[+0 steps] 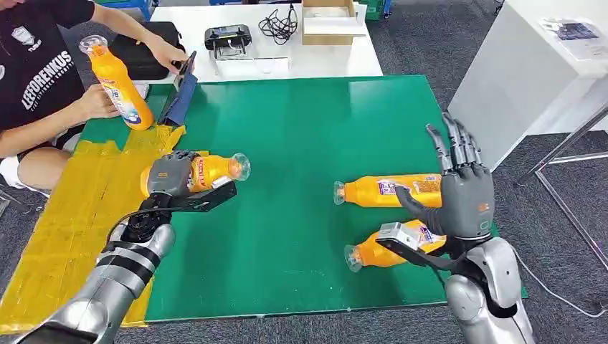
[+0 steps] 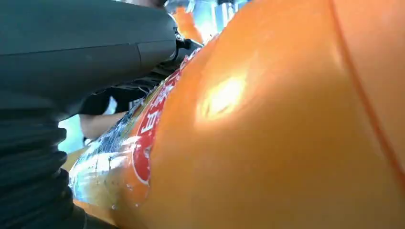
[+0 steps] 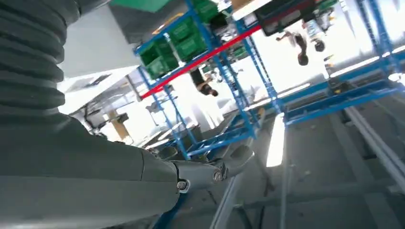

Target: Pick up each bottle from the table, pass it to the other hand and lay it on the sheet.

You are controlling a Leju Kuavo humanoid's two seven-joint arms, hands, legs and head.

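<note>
Left hand point(image 1: 168, 177): fingers wrapped around the held bottle point(image 1: 215, 170), gripping its body; bottle lies sideways, cap end pointing right, above the boundary between yellow sheet and green mat.
Held bottle, close view: smooth glossy orange plastic body point(image 2: 286, 133), red-and-white printed label, clear crinkled film near one end.
Right hand point(image 1: 466, 190): fingers extended upward and spread, nothing held; raised above the right side of the mat.
Far lying bottle point(image 1: 387, 190): orange, on its side on the green mat, cap end left, just left of the right hand.
Near lying bottle point(image 1: 380, 251): orange, on its side, partly hidden behind the right wrist.
Yellow sheet point(image 1: 72, 208): wrinkled, taped, left of the mat.
Green mat point(image 1: 301, 129): flat, matte.
Upright bottle point(image 1: 118, 84): orange, clear cap, standing in front of a person's hand point(image 1: 97, 102) at far left.
Cardboard box point(image 1: 328, 20): open, on the far white table point(image 1: 186, 21).
</note>
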